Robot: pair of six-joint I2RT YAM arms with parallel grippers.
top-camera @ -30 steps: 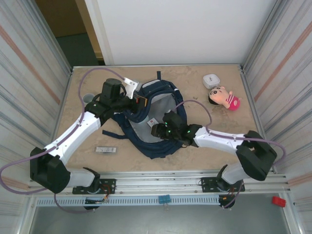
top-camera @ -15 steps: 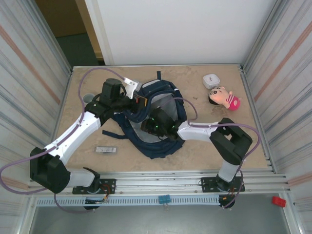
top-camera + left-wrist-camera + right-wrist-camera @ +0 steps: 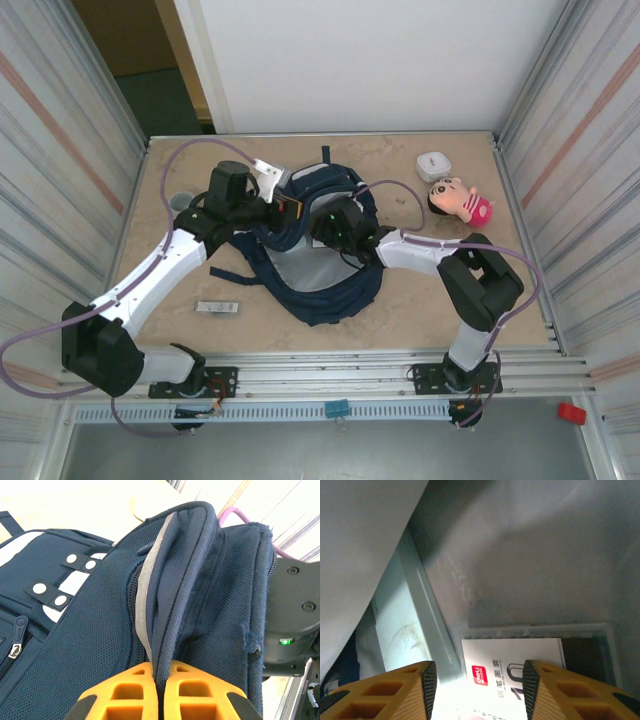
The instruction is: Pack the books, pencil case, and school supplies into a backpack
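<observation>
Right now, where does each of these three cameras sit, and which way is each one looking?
Top external: fixed above and behind the bases, looking down at the table, the backpack, the left arm and the right arm.
Left wrist: on the left arm, looking along its left fingers, pinched shut on the backpack's rim.
Right wrist: on the right arm, inside the backpack, looking past its spread right fingers at a white-labelled box.
Shared: top and left-wrist views both show the backpack's navy outside.

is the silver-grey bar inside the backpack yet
No, the silver-grey bar lies flat on the table, outside the backpack and apart from it.
</observation>
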